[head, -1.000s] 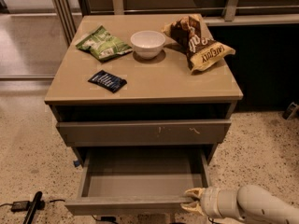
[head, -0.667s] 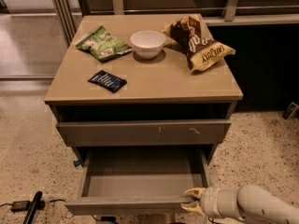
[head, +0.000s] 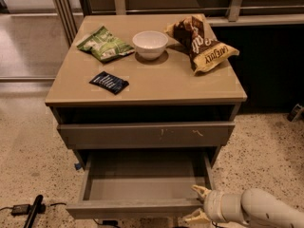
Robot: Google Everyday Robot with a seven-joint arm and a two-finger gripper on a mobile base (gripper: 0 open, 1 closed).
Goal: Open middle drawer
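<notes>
The middle drawer (head: 142,179) is pulled far out at the bottom of the cabinet, showing its flat grey, empty inside and its plain front panel (head: 133,209). My gripper (head: 197,204) is at the right end of that front panel, reaching in from the lower right. It is open: one cream fingertip (head: 200,191) lies inside the drawer and the other sits in front of the panel, so the two straddle it. Above, the taller front panel with pale scratch marks (head: 146,135) is closed.
On the cabinet top (head: 156,87) lie a green snack bag (head: 104,44), a white bowl (head: 150,44), a brown chip bag (head: 200,42) and a dark blue packet (head: 109,82). A black cable and plug (head: 28,209) lie on the speckled floor at the left. A dark wall stands at the right.
</notes>
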